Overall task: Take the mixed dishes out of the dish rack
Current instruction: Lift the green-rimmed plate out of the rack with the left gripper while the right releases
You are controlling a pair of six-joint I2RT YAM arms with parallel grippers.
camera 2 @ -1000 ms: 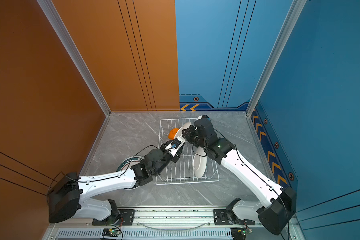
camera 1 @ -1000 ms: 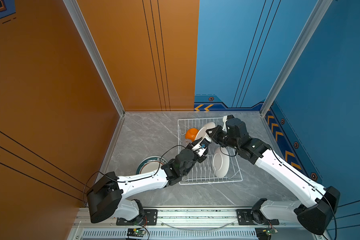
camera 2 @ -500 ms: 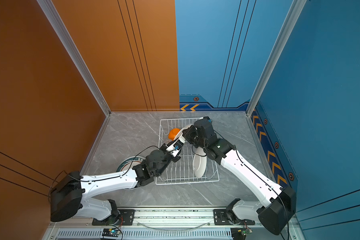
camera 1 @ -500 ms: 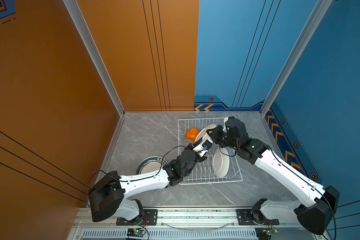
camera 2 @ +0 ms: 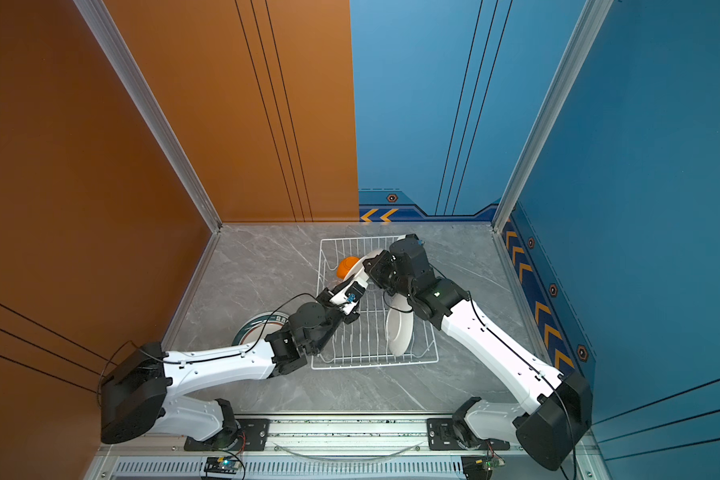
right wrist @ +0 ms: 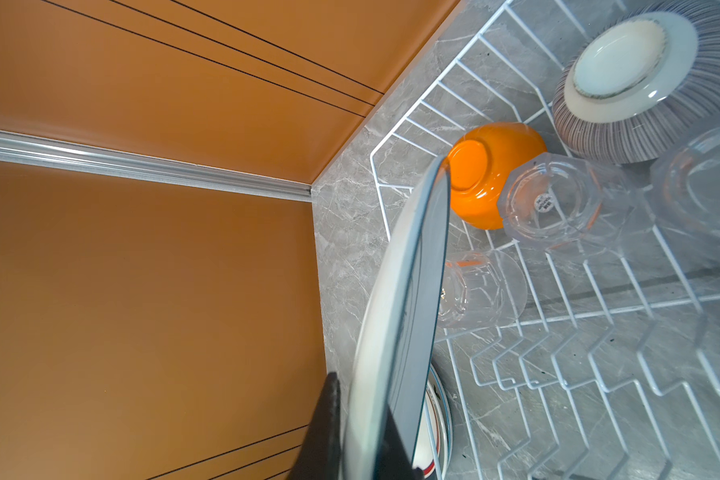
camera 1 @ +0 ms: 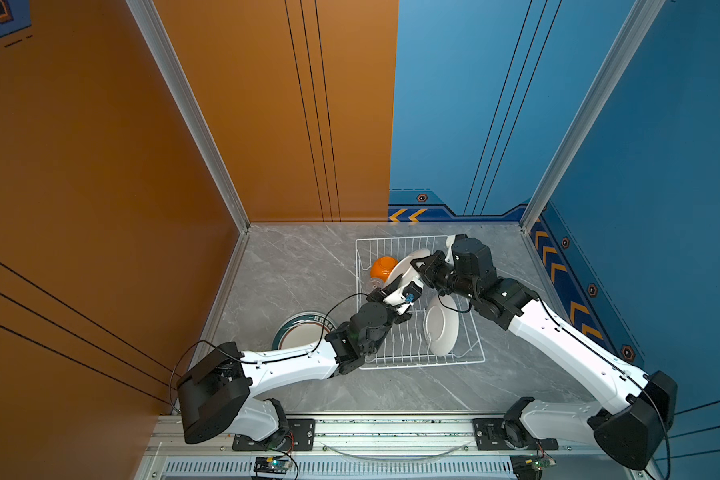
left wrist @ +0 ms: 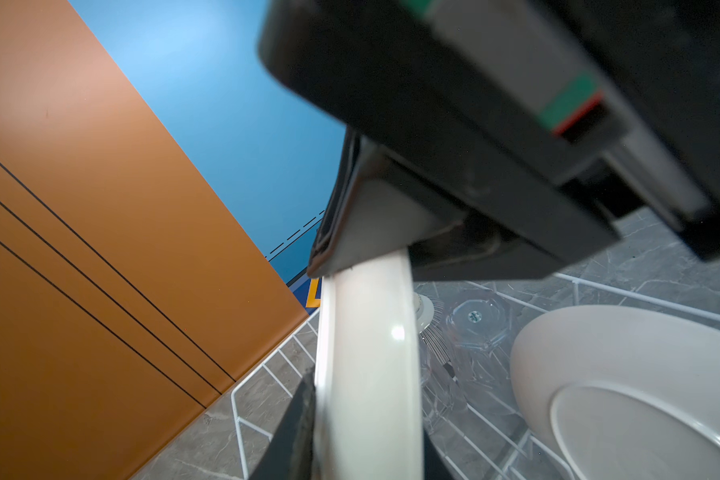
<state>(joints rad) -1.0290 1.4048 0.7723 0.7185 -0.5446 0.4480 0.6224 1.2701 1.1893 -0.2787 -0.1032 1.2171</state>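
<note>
- Top views, both of them: I'm looking down on a grey marble table, with an orange wall from 9 to 12 o'clock and a blue wall from 12 to 3.
- The dish rack sits right of the table's middle. There's an orange bowl in its 10 o'clock corner and a standing plate on edge at its 4 o'clock. A teal-rimmed plate lies flat on the marble at the rack's 8 o'clock.
- Both arms stretch low across the table and meet over the rack on one held plate, tilted on edge above the wires.
- The right gripper is clamped on that plate's 2 o'clock rim, and the left gripper has narrow jaws on its 7 o'clock rim.
- Left wrist view: one finger lies flat against the plate's face, the other jaw against the opposite face. I read that as a grip.
- The right wrist view gives me the ribbed bowl, upside down, and the glass cups beside the orange bowl. In both top views the arms cover most of that.
</note>
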